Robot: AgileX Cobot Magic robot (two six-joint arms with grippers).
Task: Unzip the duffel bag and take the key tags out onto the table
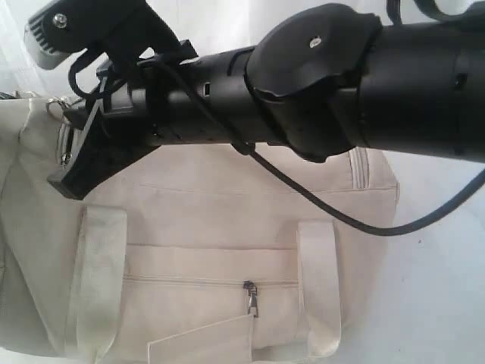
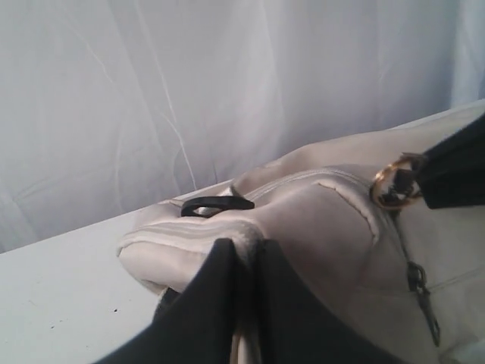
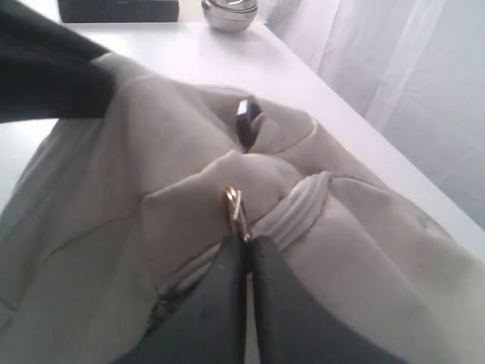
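Note:
The cream duffel bag fills the exterior view and lies on the white table. My right gripper is shut on the gold ring of the top zipper pull. Its arm reaches across the bag to the left end. My left gripper is shut on the pale webbing and fabric at the bag's end, just below the black oval eyelet. A short stretch of grey zipper shows beside the right fingers. The key tags are hidden.
A side pocket with a closed zipper and dark pull faces the exterior camera. A metal bowl and a black box stand on the table beyond the bag. A white curtain hangs behind the table edge.

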